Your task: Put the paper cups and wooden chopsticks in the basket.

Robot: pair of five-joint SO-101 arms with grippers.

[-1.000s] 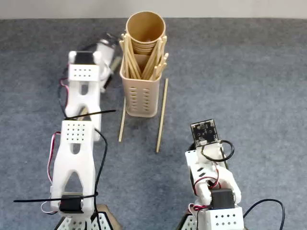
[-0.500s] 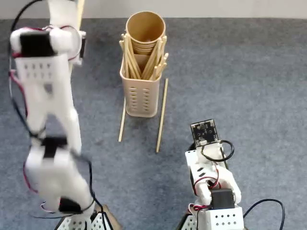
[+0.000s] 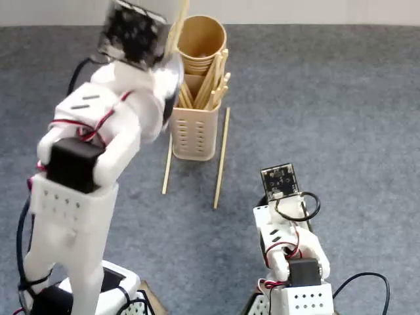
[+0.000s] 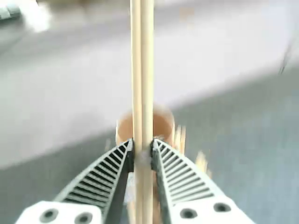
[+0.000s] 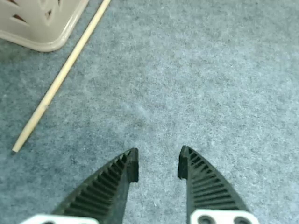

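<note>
Standing tall over the grey carpet (image 3: 341, 98), the left gripper (image 4: 142, 144) pinches two chopsticks (image 4: 141, 70) up by the basket (image 3: 192, 138). Paper cups (image 3: 199, 36) and more sticks (image 3: 211, 82) sit inside it. The right gripper (image 5: 157, 165) hangs a little open, holding nothing, near a loose chopstick (image 5: 60, 77) on the carpet.

Left arm (image 3: 98, 151): high above the table, stretched forward. Left gripper (image 4: 142, 149): jaws clamped on two chopsticks (image 4: 141, 70), which project past the fingertips. Right arm (image 3: 289, 243): folded low near its base. Right gripper (image 5: 157, 163): jaws parted, pointing down, holding nothing.
</note>
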